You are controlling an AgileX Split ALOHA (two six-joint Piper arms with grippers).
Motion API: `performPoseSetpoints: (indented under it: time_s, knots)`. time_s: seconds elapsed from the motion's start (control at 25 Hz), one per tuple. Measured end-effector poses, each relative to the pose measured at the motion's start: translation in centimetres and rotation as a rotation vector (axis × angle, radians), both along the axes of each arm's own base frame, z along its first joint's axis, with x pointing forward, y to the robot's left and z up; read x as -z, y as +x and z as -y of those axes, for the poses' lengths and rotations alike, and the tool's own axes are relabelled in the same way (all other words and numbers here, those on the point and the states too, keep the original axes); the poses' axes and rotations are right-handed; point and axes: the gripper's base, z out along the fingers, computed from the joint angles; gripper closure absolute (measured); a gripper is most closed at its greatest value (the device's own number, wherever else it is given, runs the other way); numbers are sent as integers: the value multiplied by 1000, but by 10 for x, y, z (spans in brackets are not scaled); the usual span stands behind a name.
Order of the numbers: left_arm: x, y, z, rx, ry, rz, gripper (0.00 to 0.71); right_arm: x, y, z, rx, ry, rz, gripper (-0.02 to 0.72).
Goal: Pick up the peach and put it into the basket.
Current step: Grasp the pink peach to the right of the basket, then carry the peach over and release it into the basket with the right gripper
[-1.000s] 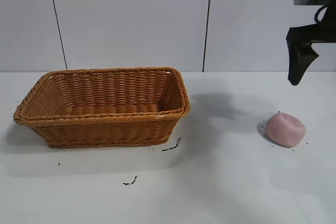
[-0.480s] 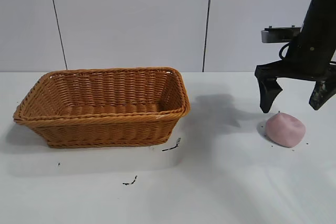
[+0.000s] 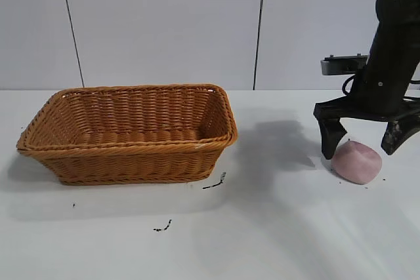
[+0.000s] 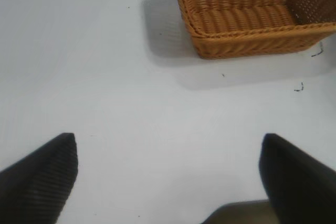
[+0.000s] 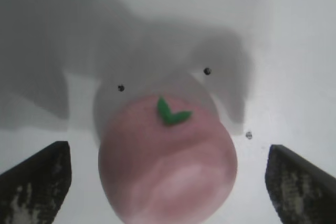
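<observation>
2 spread fingers of the right gripper (image 3: 361, 145) straddle the dusty-pink rounded peach (image 3: 356, 161), grasping nothing; orange-brown woven wicker basket (image 3: 128, 132) sits well apart.

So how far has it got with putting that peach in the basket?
Only the approach looks done: the right gripper hangs open around the peach, a finger on each side, not closed. The peach sits on the table. Grabbing, lifting and carrying it to the basket, which holds nothing, remain. The left gripper waits open, apart.
</observation>
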Motion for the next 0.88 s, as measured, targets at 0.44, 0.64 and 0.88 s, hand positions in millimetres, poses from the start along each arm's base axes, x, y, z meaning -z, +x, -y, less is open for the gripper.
performPoseSetpoints:
  time_s: [0.44,0.64,0.88]
  knots:
    - [0,0,0,0,0,0,18,-14,2,0,0,2,21,637]
    - [0,0,0,0,0,0,18,-80,16,-1,-2,8,147,672]
    - [0,0,0,0,0,0,18,-153,26,-2,4,26,270,678]
